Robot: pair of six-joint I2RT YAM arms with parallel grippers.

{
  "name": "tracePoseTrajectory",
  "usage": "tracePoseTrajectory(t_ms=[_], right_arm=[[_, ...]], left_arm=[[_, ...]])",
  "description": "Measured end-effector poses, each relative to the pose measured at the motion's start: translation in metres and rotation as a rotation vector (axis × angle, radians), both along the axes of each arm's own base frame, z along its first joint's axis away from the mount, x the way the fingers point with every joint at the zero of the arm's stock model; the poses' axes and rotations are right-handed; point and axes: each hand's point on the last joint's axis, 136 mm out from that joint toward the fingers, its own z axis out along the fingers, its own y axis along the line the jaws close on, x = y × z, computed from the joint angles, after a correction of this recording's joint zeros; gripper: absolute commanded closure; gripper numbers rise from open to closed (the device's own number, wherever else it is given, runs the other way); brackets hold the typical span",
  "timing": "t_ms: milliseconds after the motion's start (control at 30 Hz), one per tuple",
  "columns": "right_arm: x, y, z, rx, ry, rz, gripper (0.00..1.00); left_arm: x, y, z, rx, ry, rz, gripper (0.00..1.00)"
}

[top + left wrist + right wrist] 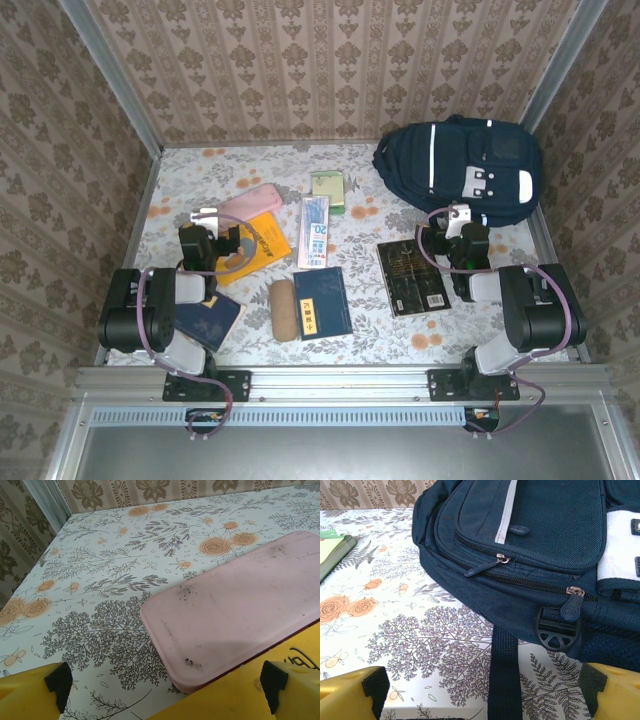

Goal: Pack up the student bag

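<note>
Both hands stand wide open and hold nothing. Left hand [165,685] hovers low over the worktop [100,580] with the near corner of a pink case [235,610] between its fingers; that case seems to rest partly on a yellow book [305,647]. Right hand [480,685] hangs just short of the student bag [530,540], and a dark strap [505,675] runs from the bag toward it, between its fingers.

Nearest the arms, in the top view, lie a blue book [322,303], a tan case [284,310] just beside its left edge, and a dark book [413,277] near the right hand. Further back are a white-and-blue box [314,232] and a green pad [327,190]. None of these is in the bag, so packing seems not yet begun. Both zips seen from the right wrist look closed, so the step in hand is likely opening the bag. The next move calls for a pinch on the main zip pull [571,607], a small floppy target, probably with the fabric steadied so the bag does not slide.

The bag sits in the far right corner of the worktop, lying with its pocketed front up. Its long axis runs roughly left to right, with the grey patches toward the right end; which end is its top I cannot tell.
</note>
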Motion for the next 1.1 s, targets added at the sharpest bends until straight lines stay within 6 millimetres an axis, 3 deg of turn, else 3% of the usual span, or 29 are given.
tracePoseTrajectory(t_ms=[233,333,533,600,733,800,900,1000,1100], right_arm=[[-0.001,0.001,0.000,0.001,0.004,0.008,0.00],[-0.004,0.010,0.012,-0.019,0.033,0.042,0.00],[-0.010,0.062,0.131,-0.016,-0.200,0.149,0.00],[-0.021,0.092,0.169,-0.011,-0.271,0.198,0.00],[-0.043,0.146,0.226,0.013,-0.338,0.306,0.00],[-0.049,0.161,0.252,0.032,-0.337,0.324,0.00],[-0.050,0.163,0.292,0.094,-0.287,0.281,0.00],[-0.044,0.158,0.328,0.149,-0.244,0.225,0.00],[-0.032,0.156,0.325,0.180,-0.182,0.206,0.00]], left_arm=[[-0.002,0.000,0.003,-0.004,-0.002,-0.005,0.00],[-0.010,-0.005,0.027,0.017,-0.037,-0.015,0.00],[-0.027,-0.069,0.128,0.111,-0.229,-0.199,0.00],[-0.036,-0.094,0.162,0.110,-0.286,-0.273,0.00],[-0.066,-0.152,0.224,0.053,-0.303,-0.454,0.00],[-0.079,-0.174,0.254,-0.013,-0.269,-0.517,0.00],[-0.091,-0.184,0.290,-0.106,-0.179,-0.527,0.00],[-0.094,-0.169,0.294,-0.180,-0.060,-0.425,0.00],[-0.092,-0.137,0.260,-0.263,0.083,-0.279,0.00]])
